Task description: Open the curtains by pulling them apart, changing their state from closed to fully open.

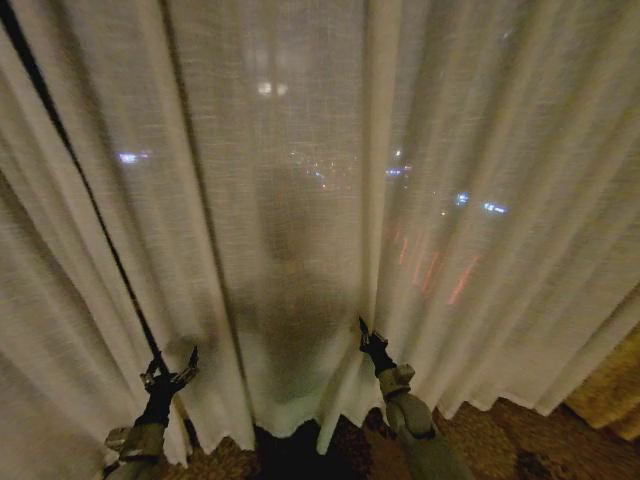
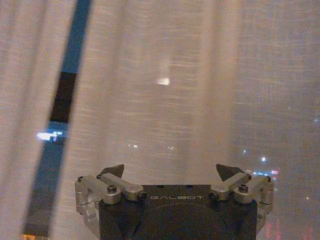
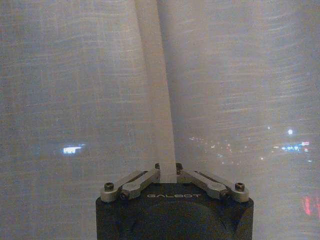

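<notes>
The sheer cream-white curtains hang shut across a night window, with city lights glowing through the weave. A narrow dark slit runs down the fabric at the left. My left gripper stands open at the foot of that slit, close to the cloth. In the left wrist view its gripper holds nothing and the slit lies off to one side. My right gripper is low at the centre, shut on a vertical hem fold. In the right wrist view the gripper pinches that fold.
A thicker golden-yellow drape hangs at the lower right. Patterned dark carpet shows under the wavy hems. The fabric stands close in front of both arms.
</notes>
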Tool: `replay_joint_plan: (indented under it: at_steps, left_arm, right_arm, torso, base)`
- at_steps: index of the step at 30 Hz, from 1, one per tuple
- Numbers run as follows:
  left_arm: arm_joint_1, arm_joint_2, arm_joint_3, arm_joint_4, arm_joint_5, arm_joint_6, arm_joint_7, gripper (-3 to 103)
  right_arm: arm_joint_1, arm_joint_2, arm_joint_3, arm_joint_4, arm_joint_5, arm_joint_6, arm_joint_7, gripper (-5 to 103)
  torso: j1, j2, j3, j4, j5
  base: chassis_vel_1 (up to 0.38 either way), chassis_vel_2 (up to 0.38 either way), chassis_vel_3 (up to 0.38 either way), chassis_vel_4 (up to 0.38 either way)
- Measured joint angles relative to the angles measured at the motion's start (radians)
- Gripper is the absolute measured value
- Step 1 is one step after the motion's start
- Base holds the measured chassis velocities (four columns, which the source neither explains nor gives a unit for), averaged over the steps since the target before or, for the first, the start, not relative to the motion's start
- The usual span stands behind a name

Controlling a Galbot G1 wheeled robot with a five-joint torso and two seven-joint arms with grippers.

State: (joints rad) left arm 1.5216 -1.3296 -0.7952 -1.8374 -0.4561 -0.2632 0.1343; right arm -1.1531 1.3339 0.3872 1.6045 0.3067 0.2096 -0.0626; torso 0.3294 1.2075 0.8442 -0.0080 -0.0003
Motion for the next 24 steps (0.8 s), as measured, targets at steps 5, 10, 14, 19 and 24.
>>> replay_joint_plan:
  at_steps: [5, 10, 14, 19, 24]
  left_arm:
    - [0.000, 0.000, 0.000, 0.000, 0.000, 0.000, 0.000, 100]
    - [0.000, 0.000, 0.000, 0.000, 0.000, 0.000, 0.000, 100]
    - [0.000, 0.000, 0.000, 0.000, 0.000, 0.000, 0.000, 100]
    - [0.000, 0.000, 0.000, 0.000, 0.000, 0.000, 0.000, 100]
    - [0.000, 0.000, 0.000, 0.000, 0.000, 0.000, 0.000, 100]
  right_arm:
    - [-0.004, -0.003, 0.007, -0.002, 0.002, 0.004, -0.001, 0]
    - [-0.013, -0.005, 0.012, -0.003, 0.002, 0.009, -0.002, 0]
    - [-0.015, -0.006, 0.017, -0.002, 0.002, 0.009, -0.003, 0]
    - [-0.015, -0.006, 0.021, -0.002, 0.002, 0.009, -0.003, 0]
    - [-0.015, 0.000, 0.021, -0.006, 0.002, 0.009, -0.003, 0]
  torso:
    - [0.000, 0.000, 0.000, 0.0001, 0.0000]
    - [0.000, 0.000, 0.000, 0.0001, 0.0000]
    - [0.000, 0.000, 0.000, 0.0000, 0.0005]
    - [0.000, 0.000, 0.000, 0.0000, 0.0002]
    - [0.000, 0.000, 0.000, 0.0000, 0.0003]
  base:
    - [-0.326, -0.326, 0.345, 0.326]
    - [-0.365, -0.356, 0.367, 0.360]
    - [-0.354, -0.362, 0.348, 0.362]
    - [-0.348, -0.355, 0.346, 0.348]
    - [-0.359, -0.331, 0.362, 0.346]
